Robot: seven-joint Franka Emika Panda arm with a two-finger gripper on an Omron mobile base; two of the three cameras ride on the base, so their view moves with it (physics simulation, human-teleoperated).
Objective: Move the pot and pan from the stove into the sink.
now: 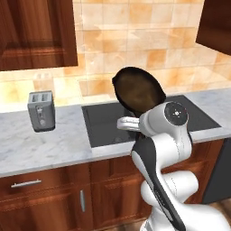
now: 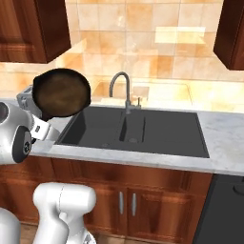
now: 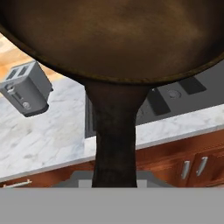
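1. So, pan (image 2: 61,93) is up in the air, tilted nearly on edge with its brownish inner face toward the cameras; centre of the left base view, upper left of the right base view.
2. Gripper: fingertips are hidden under the handle (image 3: 114,140) in the hand view, but the jaws read as pressed tight, pinching the pan by that handle.
3. Key relation: the handle's long axis runs straight from the hand up the frame to the bowl (image 3: 113,39) in the hand view, so the pan sits directly ahead of the pincer, in line with it.
4. Sink (image 2: 167,131) lies below and to the right of the pan in the right base view; pan hangs over the basin's left edge and the marble counter (image 2: 224,143), not yet centred. My read: the move ahead is carry right, then lower.
5. Sink contents: basin looks empty, only the tap (image 2: 121,90) rising at its back rim.
6. Toaster (image 1: 41,110) stands on the counter at the left of the left base view, well apart from the pan.
7. Pot: can't locate it, so that half looks still to do.
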